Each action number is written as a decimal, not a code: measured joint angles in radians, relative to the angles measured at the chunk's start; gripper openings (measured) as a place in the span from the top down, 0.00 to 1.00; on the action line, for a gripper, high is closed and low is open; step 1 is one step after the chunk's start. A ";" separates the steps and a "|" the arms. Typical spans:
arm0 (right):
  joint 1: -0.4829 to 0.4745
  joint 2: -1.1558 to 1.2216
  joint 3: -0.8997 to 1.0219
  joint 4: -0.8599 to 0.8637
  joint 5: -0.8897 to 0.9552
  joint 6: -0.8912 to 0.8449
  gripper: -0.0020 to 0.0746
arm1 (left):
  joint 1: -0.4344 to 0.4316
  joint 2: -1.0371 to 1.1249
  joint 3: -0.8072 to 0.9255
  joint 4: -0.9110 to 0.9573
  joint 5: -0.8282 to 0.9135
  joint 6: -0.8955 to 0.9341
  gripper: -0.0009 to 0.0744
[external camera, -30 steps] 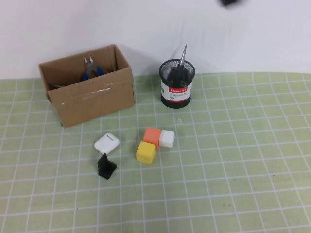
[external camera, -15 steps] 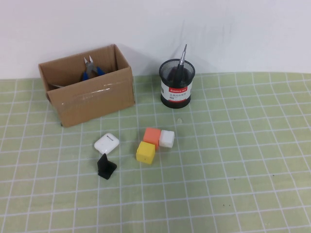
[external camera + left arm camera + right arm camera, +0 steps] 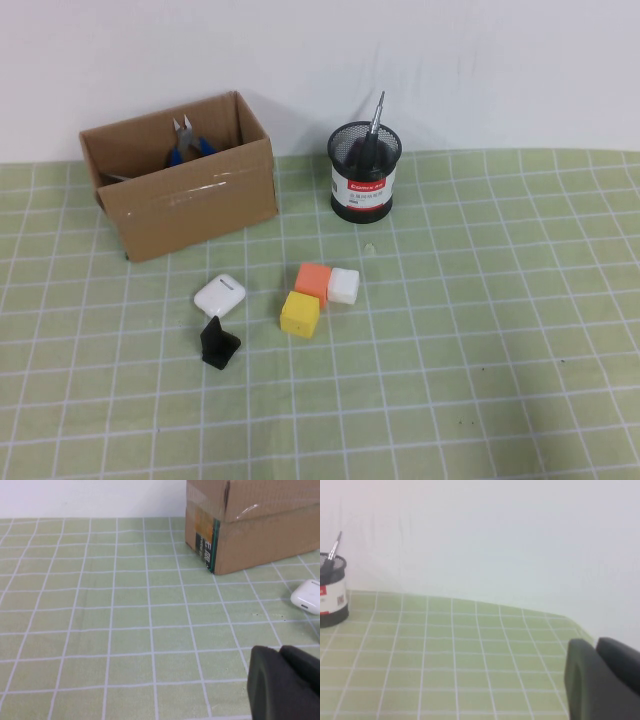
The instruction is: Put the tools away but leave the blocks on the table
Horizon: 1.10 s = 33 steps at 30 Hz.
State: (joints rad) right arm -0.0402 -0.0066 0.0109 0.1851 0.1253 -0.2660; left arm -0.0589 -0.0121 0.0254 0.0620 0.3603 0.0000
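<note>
Table [image 3: 520, 330] stays bare across its right half. Cardboard box [image 3: 190, 205] hides all but the jaws and blue handles of the pliers [image 3: 184, 144]; scissors cannot be made out. Mesh pen cup [image 3: 365, 172] with an unreadable red label holds the screwdriver [image 3: 373, 128]. 3 blocks, orange [image 3: 313, 280], white [image 3: 343, 285], yellow [image 3: 300, 313], touch. Left gripper [image 3: 285, 682] and right gripper [image 3: 602, 680] are cut off at their wrist views' edges; both are shut and empty.
</note>
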 joint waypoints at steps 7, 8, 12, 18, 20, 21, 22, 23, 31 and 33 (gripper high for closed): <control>0.001 -0.025 0.019 -0.003 0.096 0.000 0.99 | 0.000 0.000 0.000 0.000 0.000 0.000 0.99; 0.001 -0.025 0.019 -0.003 0.115 -0.001 0.99 | 0.000 0.000 0.000 0.000 0.000 0.000 0.99; 0.001 -0.025 0.019 -0.021 0.211 -0.001 0.99 | 0.000 0.000 0.000 0.000 0.000 0.000 0.99; 0.001 -0.025 0.019 -0.026 0.211 -0.001 0.99 | 0.000 -0.002 0.000 0.000 0.000 0.000 0.99; 0.001 -0.025 0.019 -0.028 0.211 -0.001 0.99 | 0.000 -0.002 0.000 0.000 0.000 0.000 0.99; 0.001 -0.025 0.019 -0.028 0.257 0.000 0.99 | 0.000 -0.002 0.000 0.000 0.000 0.000 0.99; 0.001 -0.025 0.019 -0.028 0.211 -0.001 0.99 | 0.000 -0.002 0.000 0.000 0.000 0.000 0.99; 0.001 -0.025 0.019 -0.028 0.211 -0.001 0.99 | 0.000 -0.002 0.000 0.000 0.000 0.000 0.99; 0.001 -0.025 0.019 -0.028 0.211 -0.001 0.99 | 0.000 -0.002 0.000 0.000 0.000 0.000 0.99; 0.001 -0.025 0.019 -0.030 0.211 -0.001 0.99 | 0.000 -0.002 0.000 0.000 0.000 0.000 0.99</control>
State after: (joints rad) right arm -0.0397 -0.0318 0.0302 0.1549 0.3363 -0.2670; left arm -0.0589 -0.0142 0.0254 0.0620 0.3603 0.0000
